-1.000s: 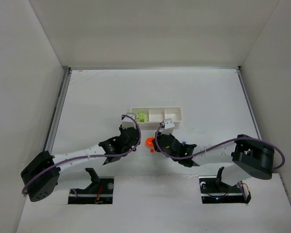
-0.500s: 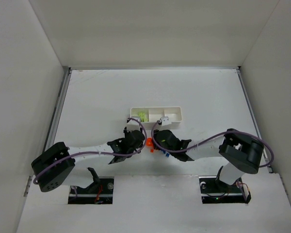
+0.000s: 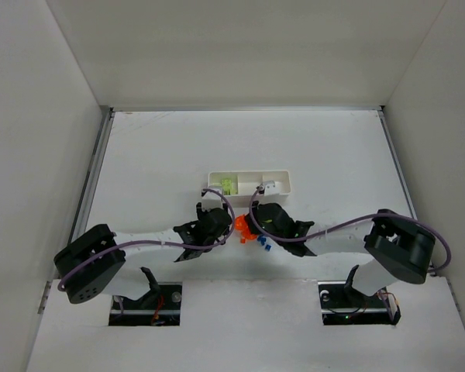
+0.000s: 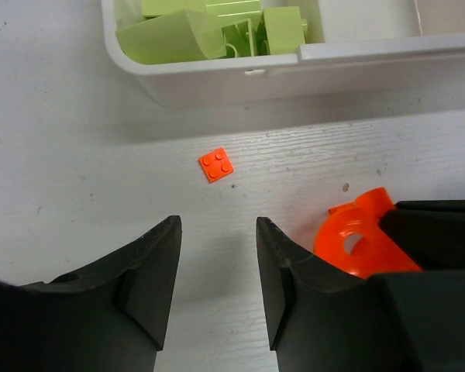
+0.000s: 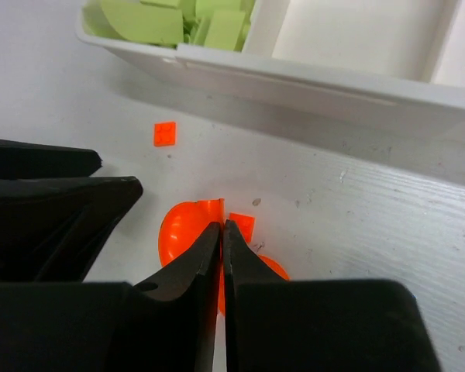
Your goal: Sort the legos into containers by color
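Observation:
The white three-compartment tray point(image 3: 273, 186) holds lime green legos point(image 3: 227, 185) in its left compartment; they also show in the left wrist view point(image 4: 217, 23). My right gripper point(image 5: 222, 225) is shut on the thin wall of a large orange curved piece point(image 5: 182, 232), just in front of the tray point(image 5: 310, 81). My left gripper point(image 4: 217, 225) is open and empty just left of that piece point(image 4: 356, 240). A tiny orange brick point(image 4: 216, 164) lies on the table between my left jaws and the tray. Blue legos point(image 3: 263, 245) lie by my right gripper point(image 3: 252, 223).
A small flat orange square point(image 5: 242, 225) lies right of my right fingertips. My left gripper's black fingers point(image 5: 62, 205) fill the left of the right wrist view, close to the orange piece. The tray's middle and right compartments point(image 5: 356, 35) look empty. White walls enclose the table.
My left gripper has come down beside the orange piece. My right arm has shifted a little, so the orange piece and the blue legos show more.

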